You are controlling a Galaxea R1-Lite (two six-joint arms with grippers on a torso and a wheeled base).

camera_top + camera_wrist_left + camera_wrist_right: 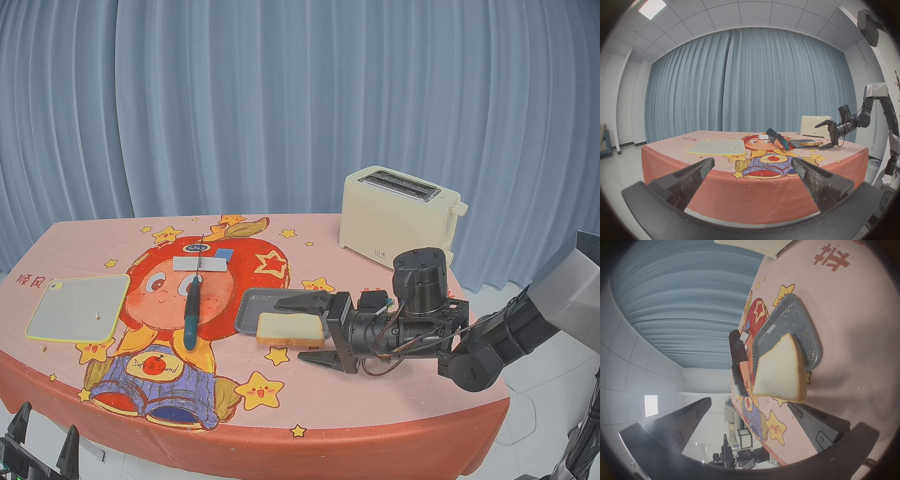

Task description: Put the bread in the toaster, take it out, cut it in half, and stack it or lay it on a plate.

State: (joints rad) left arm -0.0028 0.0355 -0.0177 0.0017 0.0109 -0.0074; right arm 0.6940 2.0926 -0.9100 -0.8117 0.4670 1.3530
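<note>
Head view: a pale square slice of bread (290, 329) lies flat across the near rim of a grey metal tray (253, 312), hiding that rim. The right gripper (288, 330) straddles it with fingers spread, and no contact is visible. The left gripper (47, 428) is cut off at the frame's corner.

Left wrist view: the left gripper's fingers gape wide before the pink-clothed table (725, 187).

Right wrist view: the crumb-dusted tray carries the bread, which overhangs onto open cloth. A cream toaster (756, 246) is cropped.
</note>
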